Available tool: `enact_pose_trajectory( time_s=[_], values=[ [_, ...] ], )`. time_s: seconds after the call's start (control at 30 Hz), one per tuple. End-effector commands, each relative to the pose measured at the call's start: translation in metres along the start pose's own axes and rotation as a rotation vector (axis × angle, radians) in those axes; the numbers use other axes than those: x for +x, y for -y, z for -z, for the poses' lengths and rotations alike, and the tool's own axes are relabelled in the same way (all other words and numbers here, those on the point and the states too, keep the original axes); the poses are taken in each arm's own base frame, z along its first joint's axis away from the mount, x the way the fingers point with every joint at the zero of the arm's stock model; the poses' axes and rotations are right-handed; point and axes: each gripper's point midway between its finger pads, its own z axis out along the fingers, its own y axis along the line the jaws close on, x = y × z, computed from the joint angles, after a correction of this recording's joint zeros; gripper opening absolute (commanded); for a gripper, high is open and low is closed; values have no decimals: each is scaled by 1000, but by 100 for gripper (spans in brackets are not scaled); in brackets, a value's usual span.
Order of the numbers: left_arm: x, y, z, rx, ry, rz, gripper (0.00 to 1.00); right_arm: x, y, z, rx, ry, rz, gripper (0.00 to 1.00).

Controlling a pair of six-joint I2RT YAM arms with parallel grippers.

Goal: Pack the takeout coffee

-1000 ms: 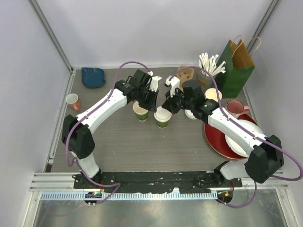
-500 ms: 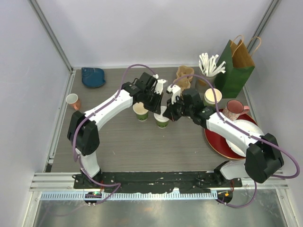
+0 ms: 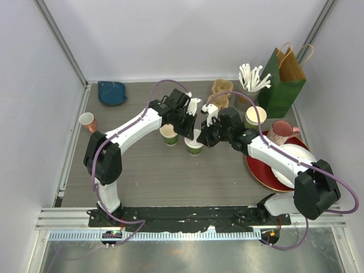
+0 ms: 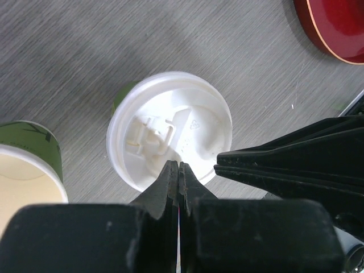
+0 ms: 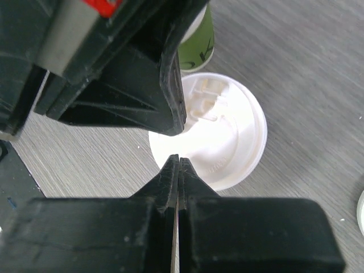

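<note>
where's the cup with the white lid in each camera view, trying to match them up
Top external: the lidded cup is almost at the picture's centre, partly covered.
Left wrist: the lidded cup sits in the centre, seen from above.
Right wrist: the lidded cup is centre-right.
Shared landmark: the lidless green cup close beside it.

The left gripper (image 4: pixel 179 169) is shown shut, tips at the white lid (image 4: pixel 170 125) of 1 green cup (image 4: pixel 121 96); 1 lidless cup (image 4: pixel 28 165) is set beside it.
</note>
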Motion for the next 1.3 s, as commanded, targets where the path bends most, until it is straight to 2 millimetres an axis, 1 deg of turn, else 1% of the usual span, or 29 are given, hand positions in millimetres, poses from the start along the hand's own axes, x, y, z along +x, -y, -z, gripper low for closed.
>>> enact_pose_trajectory(
  time_s=[0.0, 0.03, 0.1, 0.17, 0.2, 0.23, 0.3, 0.37, 0.4, 0.43, 0.47, 0.53, 0.6, 0.63, 0.67, 0.73, 0.77, 0.8, 0.83, 0.87, 0.97, 1.0, 1.07, 1.13, 1.23, 1.27],
  values=[
    [-28, 26, 42, 40, 104, -72, 0, -55, -12, 21, -10, 122, 48, 1],
    [-29, 28, 47, 43, 111, -70, 0, -59, -14, 23, -14, 131, 51, 1],
    [-27, 30, 47, 53, 106, -64, 0, -69, -16, 27, -16, 157, 58, 1],
    [-22, 29, 42, 56, 94, -47, 0, -67, -13, 26, -6, 157, 51, 1],
    [-16, 26, 38, 53, 78, -40, 0, -63, -10, 22, 8, 149, 46, 1],
    [-16, 24, 34, 50, 79, -38, 0, -58, -7, 20, 15, 140, 39, 1],
    [-5, 18, 22, 46, 46, -19, 0, -37, 1, 9, 28, 100, 18, 1],
    [-1, 13, 15, 38, 30, -14, 0, -4, 15, -6, 43, 39, -26, 1],
    [6, 8, 6, 30, 3, -7, 0, 6, 18, -10, 43, 18, -41, 1],
    [9, 6, 4, 24, -11, -6, 0, 15, 19, -13, 40, 1, -59, 1],
    [13, 3, 0, 19, -26, -3, 0, 28, 21, -17, 41, -22, -74, 1],
    [19, -2, -5, 10, -48, -4, 0, 31, 20, -17, 35, -28, -81, 1],
    [20, -3, -4, 4, -45, -9, 0, 23, 18, -12, 39, -5, -73, 1],
    [17, -2, -2, 5, -33, -18, 0, 18, 18, -10, 44, 5, -69, 1],
    [16, -2, 0, 1, -28, -22, 0, 8, 16, -6, 42, 14, -56, 1],
    [6, 2, 9, 2, 2, -39, 0, -7, 11, 0, 33, 39, -44, 1],
    [2, 5, 13, 3, 11, -44, 0, -21, 7, 5, 23, 61, -33, 1],
    [-7, 9, 19, 8, 36, -56, 0, -31, 4, 9, 17, 83, -24, 1],
    [-11, 12, 26, 11, 51, -68, 0, -40, 2, 13, 17, 100, -13, 1],
    [-15, 14, 30, 16, 66, -74, 0, -56, -2, 19, 13, 128, 2, 1],
    [-27, 22, 41, 25, 99, -93, 0, -82, -3, 30, 33, 177, 41, 1],
    [-28, 21, 43, 20, 102, -96, 0, -86, 0, 30, 49, 183, 56, 1],
    [-31, 18, 44, 2, 110, -98, 0, -89, 3, 29, 63, 183, 62, 1],
    [-33, 11, 43, -19, 123, -89, 0, -82, 8, 22, 72, 162, 55, 1],
    [-27, -6, 33, -47, 104, -63, 0, -58, 16, 7, 74, 118, 28, 1],
    [-20, -14, 27, -61, 83, -48, 0, -42, 22, 1, 77, 92, 9, 1]
  ],
)
